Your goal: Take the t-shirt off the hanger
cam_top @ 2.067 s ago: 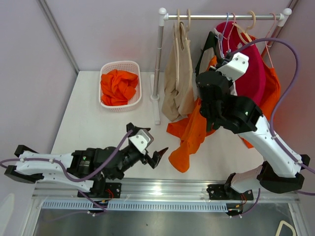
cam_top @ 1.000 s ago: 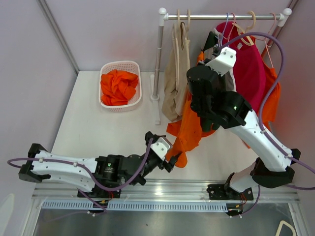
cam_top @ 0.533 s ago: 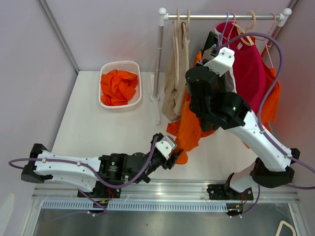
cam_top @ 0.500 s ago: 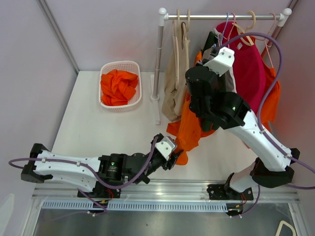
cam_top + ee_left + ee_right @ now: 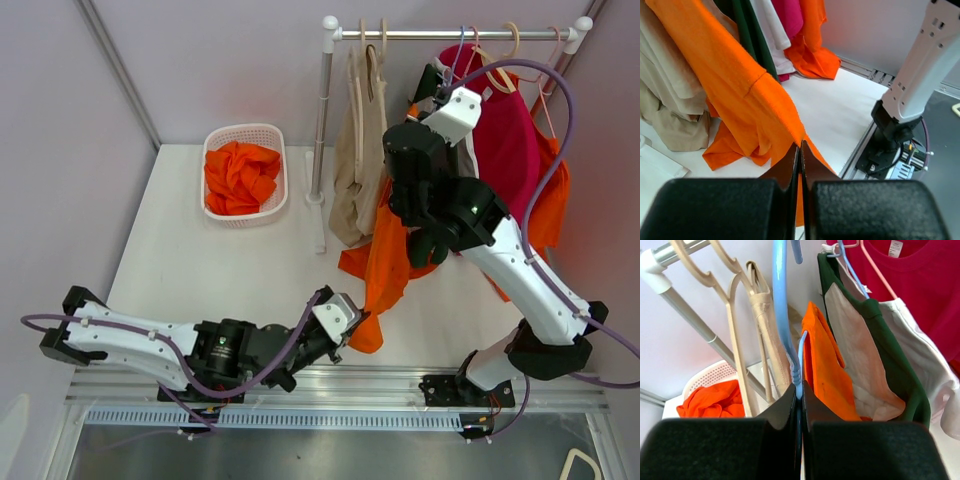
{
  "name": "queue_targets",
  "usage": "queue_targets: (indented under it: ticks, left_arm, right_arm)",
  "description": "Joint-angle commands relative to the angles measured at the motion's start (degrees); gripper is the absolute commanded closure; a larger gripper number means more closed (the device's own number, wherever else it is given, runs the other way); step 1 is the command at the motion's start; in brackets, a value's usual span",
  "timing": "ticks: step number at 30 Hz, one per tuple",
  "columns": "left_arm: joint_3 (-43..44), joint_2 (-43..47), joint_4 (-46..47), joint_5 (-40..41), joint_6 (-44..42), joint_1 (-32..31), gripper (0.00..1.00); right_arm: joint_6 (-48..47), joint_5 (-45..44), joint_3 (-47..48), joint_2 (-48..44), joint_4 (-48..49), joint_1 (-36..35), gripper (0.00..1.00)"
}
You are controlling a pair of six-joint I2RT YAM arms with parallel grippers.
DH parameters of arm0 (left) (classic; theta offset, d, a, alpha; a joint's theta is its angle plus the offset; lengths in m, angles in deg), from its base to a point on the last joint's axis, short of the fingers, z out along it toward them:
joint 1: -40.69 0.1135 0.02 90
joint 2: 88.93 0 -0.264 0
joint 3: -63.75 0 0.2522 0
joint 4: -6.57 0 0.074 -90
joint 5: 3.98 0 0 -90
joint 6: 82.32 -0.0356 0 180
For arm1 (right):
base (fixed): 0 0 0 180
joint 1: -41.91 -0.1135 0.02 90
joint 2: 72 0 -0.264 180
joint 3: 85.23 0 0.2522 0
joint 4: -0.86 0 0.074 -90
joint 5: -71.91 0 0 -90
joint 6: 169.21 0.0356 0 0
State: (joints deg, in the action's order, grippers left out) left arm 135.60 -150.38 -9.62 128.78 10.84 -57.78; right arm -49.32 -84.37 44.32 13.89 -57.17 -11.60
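The orange t-shirt (image 5: 385, 262) hangs stretched from a light blue hanger (image 5: 782, 315) down toward the table's near edge. My left gripper (image 5: 352, 326) is low at the front, shut on the shirt's lower hem (image 5: 785, 125); the cloth runs between its closed fingers (image 5: 800, 150). My right gripper (image 5: 800, 389) is up beside the rack, shut on the blue hanger's thin arm, with the shirt's orange shoulder (image 5: 822, 357) just right of the jaws. From above, the right wrist (image 5: 430, 150) covers that grip.
A clothes rack rod (image 5: 450, 33) on a white pole (image 5: 322, 130) carries a beige garment (image 5: 360, 150), a dark green and white one (image 5: 880, 340) and a magenta shirt (image 5: 510, 140). A white basket (image 5: 212, 140) of orange cloth stands back left.
My left gripper reached the orange shirt's lower hem and shut on it, then drew back slightly toward the near edge. The right arm shifted the hanger a little back and left.
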Motion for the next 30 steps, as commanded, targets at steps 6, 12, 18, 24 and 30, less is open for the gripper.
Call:
queue_targets:
  ticks: [6, 12, 18, 24, 30]
  left_arm:
    - [-0.86, 3.26, -3.19, 4.52, 7.19, -9.53, 0.99]
    - [-5.52, 4.32, -4.67, 7.33, 14.23, -16.83, 0.99]
    - [-8.60, 3.88, -4.07, 6.81, 17.14, -20.97, 0.99]
    - [-7.29, 2.39, -6.96, 14.52, 17.68, -20.44, 0.78]
    - [-8.68, 6.95, -6.98, 11.48, 15.31, -5.26, 0.14]
  right_arm:
    - [-1.15, 3.08, 3.92, 2.17, 5.25, 5.43, 1.00]
    - [-1.68, 6.51, 6.03, 4.29, 5.07, 8.86, 1.00]
    - [-2.03, 9.50, 7.43, 6.04, 5.16, 11.33, 1.00]
    - [-0.71, 9.77, 8.76, 5.88, 2.79, 10.54, 1.00]
    - [0.08, 7.84, 6.30, 3.50, 2.87, 6.86, 1.00]
